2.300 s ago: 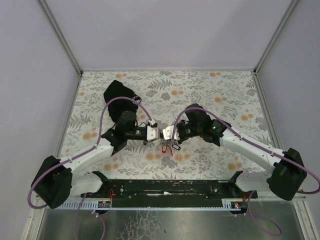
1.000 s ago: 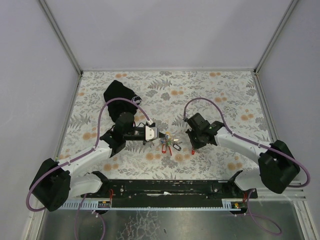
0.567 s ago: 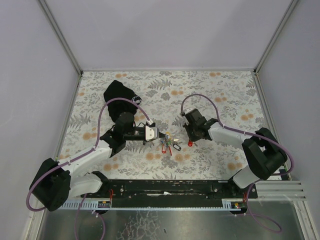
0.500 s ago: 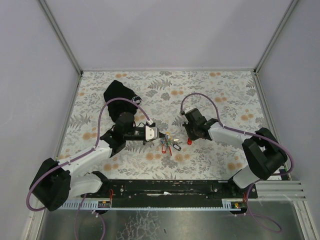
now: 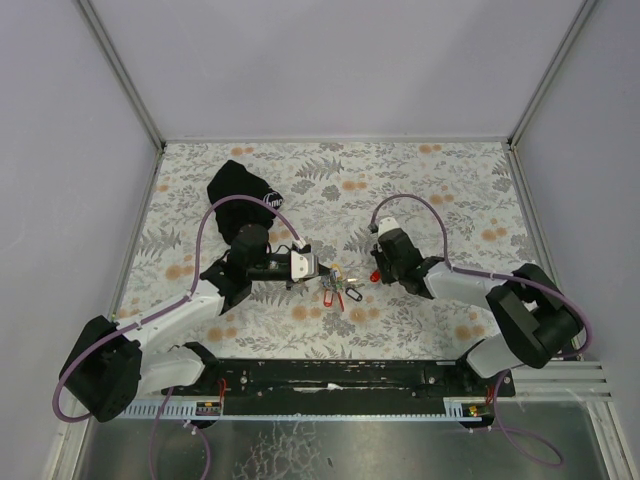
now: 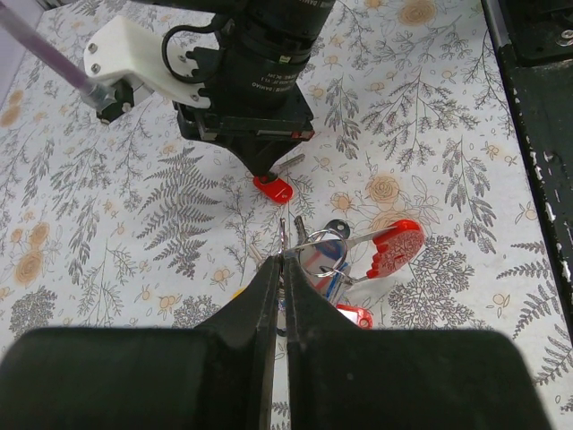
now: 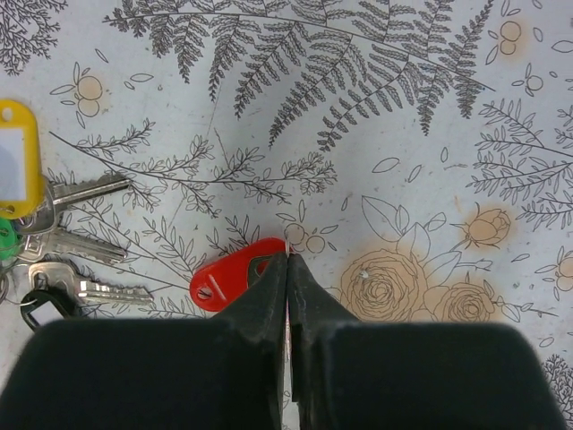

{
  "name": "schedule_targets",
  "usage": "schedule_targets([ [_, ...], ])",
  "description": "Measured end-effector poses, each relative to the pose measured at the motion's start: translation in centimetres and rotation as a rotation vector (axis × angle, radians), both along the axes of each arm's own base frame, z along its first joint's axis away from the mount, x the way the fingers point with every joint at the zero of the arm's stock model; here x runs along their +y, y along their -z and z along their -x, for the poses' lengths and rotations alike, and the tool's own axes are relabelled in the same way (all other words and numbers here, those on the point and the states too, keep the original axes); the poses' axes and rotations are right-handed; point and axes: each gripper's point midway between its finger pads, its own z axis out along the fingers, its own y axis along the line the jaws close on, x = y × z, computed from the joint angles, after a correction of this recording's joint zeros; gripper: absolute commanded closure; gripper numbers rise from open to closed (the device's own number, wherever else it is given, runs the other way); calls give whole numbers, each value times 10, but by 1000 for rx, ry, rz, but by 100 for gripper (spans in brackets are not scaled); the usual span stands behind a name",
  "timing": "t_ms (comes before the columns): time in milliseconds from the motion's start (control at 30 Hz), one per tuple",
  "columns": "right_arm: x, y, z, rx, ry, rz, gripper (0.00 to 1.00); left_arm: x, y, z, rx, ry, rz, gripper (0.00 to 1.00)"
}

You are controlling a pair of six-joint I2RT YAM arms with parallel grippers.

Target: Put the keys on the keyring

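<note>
Bench seen from above and from both wrists; positions are given relative to the bunch of keys, which lies on the floral table about midway between the two arms

(a) Black pouch: well apart from the bunch, to its far left; no part in the task

(b) Left gripper: touching the bunch on its left side, jaws fully closed, pinching the thin wire of the keyring at their tips

(c) Right gripper: near the bunch on its right, jaws likewise closed, with one end of the loose red tag caught at the tips; its key blade sticks out sideways

(d) Bunch: small keys already on the ring, carrying a second red tag and a yellow tag, among others

Handling, as judged: the keys are light, rigid and thin, so they should lift easily but swing or twist in a pinch. The plastic tags look smooth and may slip between the pads. The tag is probably the best hold, since it offers the broadest flat faces and leaves the small link clear for threading. The ring is likely springy wire and needs a firm hold close to its split, or it will probably roll away
</note>
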Motion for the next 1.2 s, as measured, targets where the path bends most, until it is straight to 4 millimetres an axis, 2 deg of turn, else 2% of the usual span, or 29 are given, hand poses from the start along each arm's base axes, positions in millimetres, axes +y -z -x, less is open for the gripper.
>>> schedule_targets([
  [100, -2, -2, 1, -24, 5, -14, 78, 0, 0, 0, 3, -1, 1, 100],
  [233, -3, -13, 4, -54, -4, -35, 69, 0, 1, 0, 6, -1, -1, 100],
  [433, 9, -69, 1, -196, -105, -119, 63, -1, 2, -1, 8, -2, -1, 100],
  [567, 22, -103, 7, -299, -267, -156, 63, -1, 2, -1, 10, -2, -1, 100],
  [667, 39, -126, 19, -411, -458, -201, 63, -1, 2, -1, 10, -2, -1, 100],
  [1000, 78, -137, 65, -535, -901, -302, 64, -1, 4, -1, 15, -1, -5, 100],
  [1200, 95, -146, 75, -574, -1046, -350, 64, -1, 4, -1, 15, 0, -4, 100],
])
